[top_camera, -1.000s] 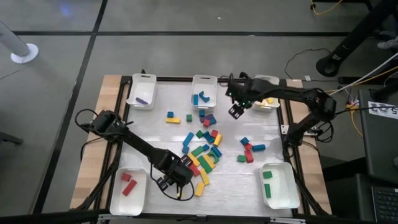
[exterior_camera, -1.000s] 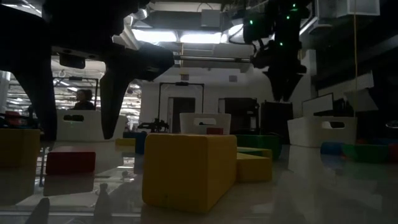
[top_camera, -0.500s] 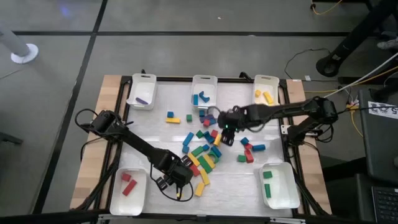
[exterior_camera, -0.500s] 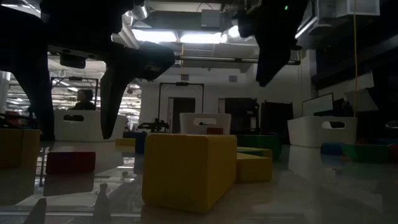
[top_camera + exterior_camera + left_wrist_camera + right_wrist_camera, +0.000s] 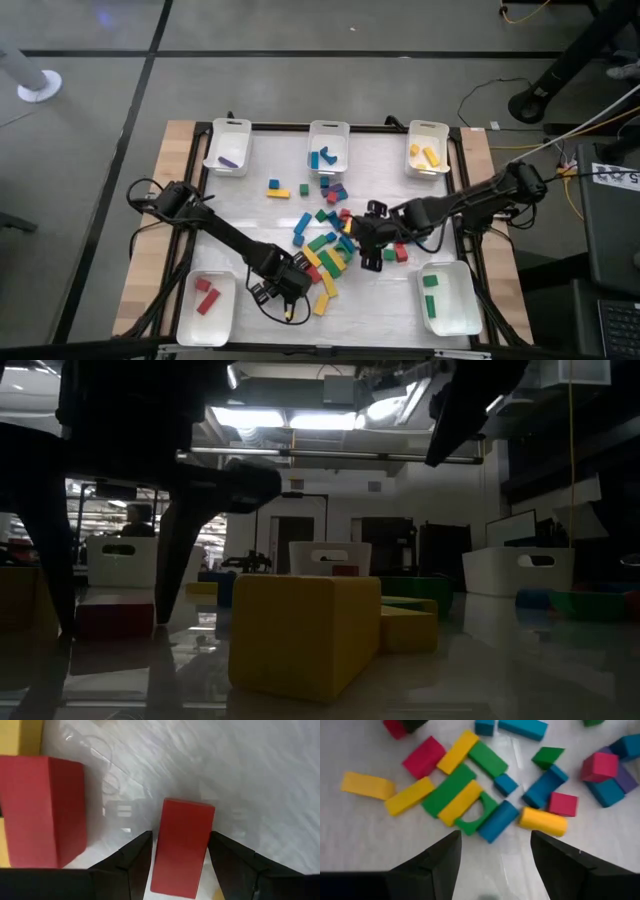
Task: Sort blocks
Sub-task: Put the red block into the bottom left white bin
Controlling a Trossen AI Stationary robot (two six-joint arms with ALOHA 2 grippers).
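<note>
A red bar (image 5: 182, 847) is lying between the left gripper's (image 5: 180, 857) parted jaws, untouched, its long axis running along the fingers; right gripper (image 5: 492, 855) spread.

The high view is evenly lit. In the low view, glare is cast by ceiling lights (image 5: 300, 418) at upper centre; arms are silhouetted, and the table (image 5: 520, 670) reflects dimly.

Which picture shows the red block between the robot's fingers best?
The left wrist view: the red block fills the gap between the left gripper jaws. The high view hides it under that gripper. The low view shows a red block between dark fingers, probably the same one. The right wrist view misses it.
</note>
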